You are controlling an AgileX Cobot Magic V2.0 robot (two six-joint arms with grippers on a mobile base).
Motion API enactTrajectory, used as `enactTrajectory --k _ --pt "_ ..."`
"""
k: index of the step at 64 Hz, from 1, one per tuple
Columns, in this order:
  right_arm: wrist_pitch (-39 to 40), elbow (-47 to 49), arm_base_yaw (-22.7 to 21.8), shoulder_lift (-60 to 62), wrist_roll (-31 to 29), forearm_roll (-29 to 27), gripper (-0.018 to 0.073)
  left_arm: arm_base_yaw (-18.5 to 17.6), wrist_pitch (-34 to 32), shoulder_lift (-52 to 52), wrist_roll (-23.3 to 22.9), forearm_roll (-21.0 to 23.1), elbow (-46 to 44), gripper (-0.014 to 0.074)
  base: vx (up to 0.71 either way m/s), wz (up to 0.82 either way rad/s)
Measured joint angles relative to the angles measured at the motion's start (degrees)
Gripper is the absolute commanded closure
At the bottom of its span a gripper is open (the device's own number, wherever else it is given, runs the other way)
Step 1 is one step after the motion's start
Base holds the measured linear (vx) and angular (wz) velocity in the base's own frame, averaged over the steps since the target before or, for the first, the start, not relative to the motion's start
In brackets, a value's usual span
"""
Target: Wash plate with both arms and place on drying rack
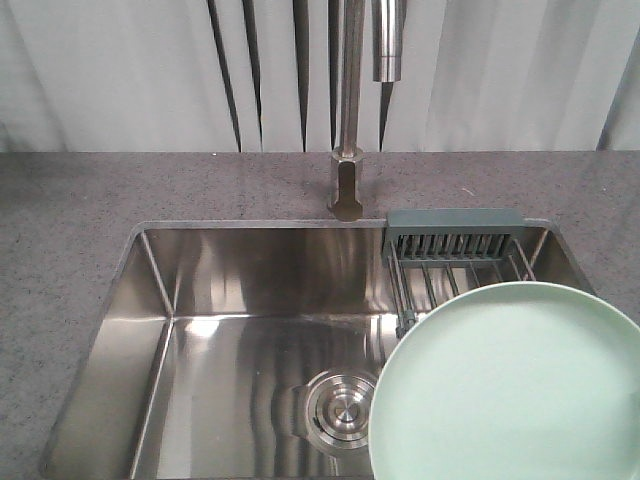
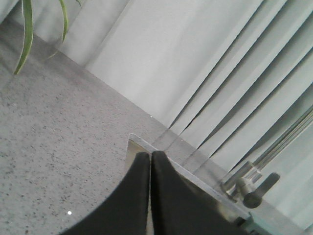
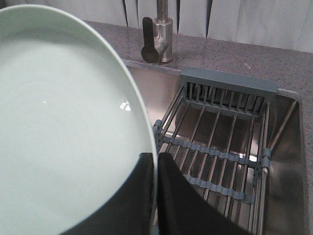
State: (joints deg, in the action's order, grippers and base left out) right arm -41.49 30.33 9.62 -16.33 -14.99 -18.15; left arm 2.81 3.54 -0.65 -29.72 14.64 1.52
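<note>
The pale mint-green plate (image 1: pixel 510 390) is held tilted above the sink's right front, covering the near part of the drying rack (image 1: pixel 455 255). In the right wrist view my right gripper (image 3: pixel 155 161) is shut on the rim of the plate (image 3: pixel 63 122), one black finger on its face and one behind. The drying rack (image 3: pixel 220 147), steel bars with grey-green end frames, lies across the sink just beyond and to the right. My left gripper (image 2: pixel 150 159) is shut with nothing in it, above the countertop near the sink's corner. Neither arm shows in the front view.
The steel sink (image 1: pixel 200 300) has a round drain (image 1: pixel 340 405) in its floor, partly behind the plate. A tall faucet (image 1: pixel 348 150) stands at the back centre. Speckled grey countertop (image 1: pixel 70 220) surrounds the sink. Green plant leaves (image 2: pixel 27 34) hang at the far left.
</note>
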Motion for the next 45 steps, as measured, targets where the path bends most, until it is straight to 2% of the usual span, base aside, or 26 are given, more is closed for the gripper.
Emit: enactTrajectory --k 14,23,28,34,38,45 --pt "0.0 0.0 0.0 0.0 0.0 0.0 0.0561 0.0 -0.85 0.0 -2.76 4.09 0.0 0.0602 0.0 0.0" --pt "0.0 0.0 0.0 0.0 0.0 0.0 0.0561 0.0 -0.78 0.0 -8.6 15.72 0.0 0.0602 0.0 0.0" --pt "0.0 0.0 0.0 0.0 0.0 0.0 0.0561 0.0 -0.48 0.0 -11.65 24.69 0.0 0.0602 0.0 0.0" --pt "0.0 0.0 0.0 0.0 0.0 0.0 0.0561 0.0 1.04 0.0 -12.94 34.49 0.0 0.0602 0.0 0.0" --pt "0.0 0.0 0.0 0.0 0.0 0.0 0.0561 0.0 2.64 0.0 -12.56 38.65 0.0 0.0602 0.0 0.0" --pt "0.0 0.0 0.0 0.0 0.0 0.0 0.0561 0.0 5.9 0.0 -9.48 41.14 -2.43 0.0602 0.0 0.0"
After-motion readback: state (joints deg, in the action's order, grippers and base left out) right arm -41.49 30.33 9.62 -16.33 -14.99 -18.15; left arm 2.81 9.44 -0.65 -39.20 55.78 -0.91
